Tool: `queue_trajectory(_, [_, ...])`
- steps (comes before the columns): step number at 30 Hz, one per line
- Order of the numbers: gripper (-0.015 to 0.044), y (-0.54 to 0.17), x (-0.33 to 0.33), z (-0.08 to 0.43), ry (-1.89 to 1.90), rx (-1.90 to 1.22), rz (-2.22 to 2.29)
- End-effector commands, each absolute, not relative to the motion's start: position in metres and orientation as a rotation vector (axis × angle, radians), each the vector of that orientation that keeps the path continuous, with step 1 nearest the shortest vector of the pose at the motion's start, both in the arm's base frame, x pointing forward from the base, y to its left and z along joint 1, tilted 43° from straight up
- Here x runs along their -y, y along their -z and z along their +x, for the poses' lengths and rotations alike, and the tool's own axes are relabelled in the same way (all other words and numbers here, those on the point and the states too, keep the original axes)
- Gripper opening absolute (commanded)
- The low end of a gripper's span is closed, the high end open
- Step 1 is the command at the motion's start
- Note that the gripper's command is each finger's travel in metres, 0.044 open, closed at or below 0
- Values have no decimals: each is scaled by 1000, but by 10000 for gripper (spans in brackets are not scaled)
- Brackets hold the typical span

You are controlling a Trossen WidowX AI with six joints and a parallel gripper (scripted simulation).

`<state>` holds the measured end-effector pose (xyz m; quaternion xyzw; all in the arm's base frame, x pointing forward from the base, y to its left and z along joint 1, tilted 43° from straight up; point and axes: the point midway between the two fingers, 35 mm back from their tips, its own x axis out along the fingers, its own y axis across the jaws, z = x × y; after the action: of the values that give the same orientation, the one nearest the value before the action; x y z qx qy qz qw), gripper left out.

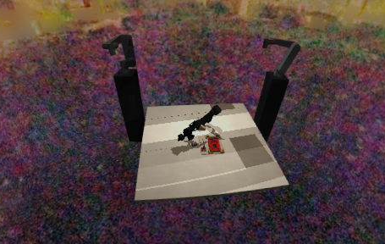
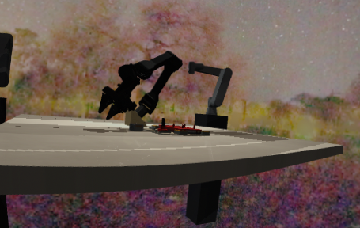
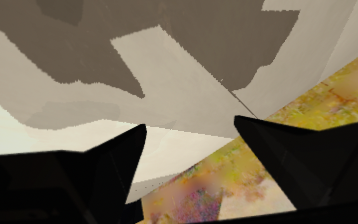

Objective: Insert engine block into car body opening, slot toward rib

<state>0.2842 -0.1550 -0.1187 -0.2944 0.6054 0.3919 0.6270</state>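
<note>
The red car body [image 1: 217, 145] [image 2: 179, 128] lies flat on the table, with small dark parts on it. At this size I cannot tell which is the engine block, whether it sits in the opening, or where the rib and slot side are. My gripper [image 1: 184, 138] [image 2: 104, 115] [image 3: 190, 123] is open, with nothing between its fingers. It hangs above the table, to the left of the car body in the top and exterior views, and is not touching it. In the wrist view only table top, shadows and background show beyond the fingertips.
A small pale piece with red on it [image 1: 204, 149] lies just left of the car body. A tan block [image 2: 134, 119] stands near my arm's base. Two other arms stand on black pedestals [image 1: 129, 102] [image 1: 272, 99] beyond the table's sides. Shadows cross the table [image 1: 178, 182].
</note>
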Motion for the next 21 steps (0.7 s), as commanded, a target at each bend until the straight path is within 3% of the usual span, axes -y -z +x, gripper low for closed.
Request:
queue_trajectory(1, [440,104,148,290,-907,-1366,-561])
queue_trajectory(21, [440,0,103,309,-950,-1292,159])
